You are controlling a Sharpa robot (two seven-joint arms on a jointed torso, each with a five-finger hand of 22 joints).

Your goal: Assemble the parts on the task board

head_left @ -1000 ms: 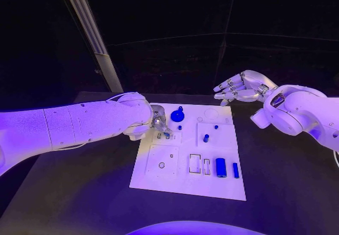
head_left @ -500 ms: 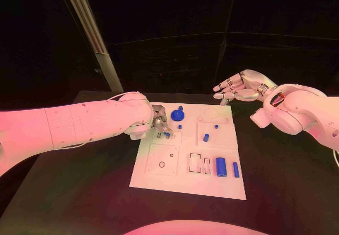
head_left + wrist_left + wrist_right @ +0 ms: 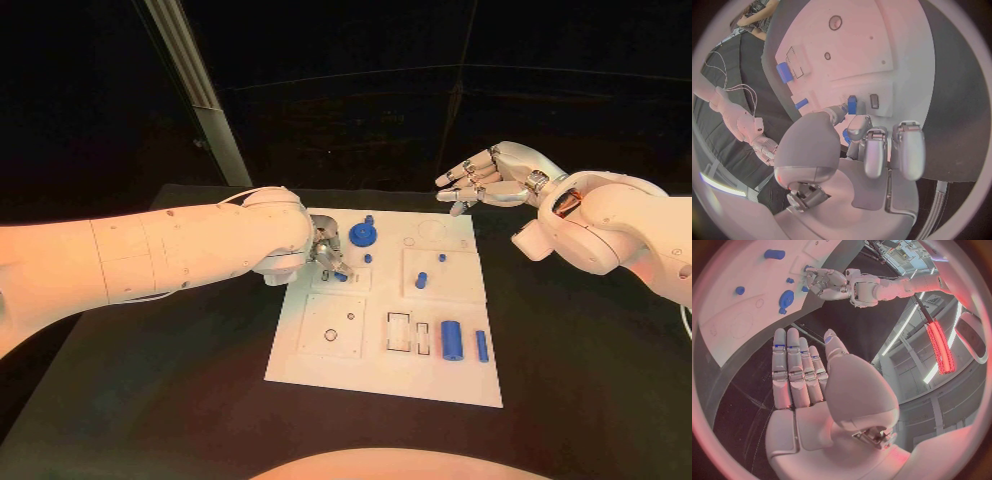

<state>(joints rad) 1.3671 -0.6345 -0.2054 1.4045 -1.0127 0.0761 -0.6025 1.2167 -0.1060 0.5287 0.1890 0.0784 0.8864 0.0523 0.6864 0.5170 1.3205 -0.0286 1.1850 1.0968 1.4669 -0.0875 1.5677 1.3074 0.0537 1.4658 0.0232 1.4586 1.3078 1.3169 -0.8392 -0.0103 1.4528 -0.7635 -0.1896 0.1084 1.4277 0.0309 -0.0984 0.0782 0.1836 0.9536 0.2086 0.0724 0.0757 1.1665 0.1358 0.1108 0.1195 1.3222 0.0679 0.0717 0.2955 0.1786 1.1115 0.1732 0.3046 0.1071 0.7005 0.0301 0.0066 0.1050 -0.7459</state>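
One white task board (image 3: 346, 372) lies on one black tabletop (image 3: 159, 400). Seven blue parts show on the board: three small pieces beside the left hand (image 3: 320, 252), including one round knob (image 3: 362, 236), and two small pegs and two cylinders (image 3: 451, 341) farther from it. Two hands show, the right hand (image 3: 488, 180) beyond the board's far edge.

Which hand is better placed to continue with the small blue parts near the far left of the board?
Probably the left hand: it grips the small blue part, while the right hand is raised beyond the task board.

The white task board (image 3: 378, 370) carries blue parts (image 3: 451, 341) on a black table (image 3: 159, 400), flanked by silver hands.
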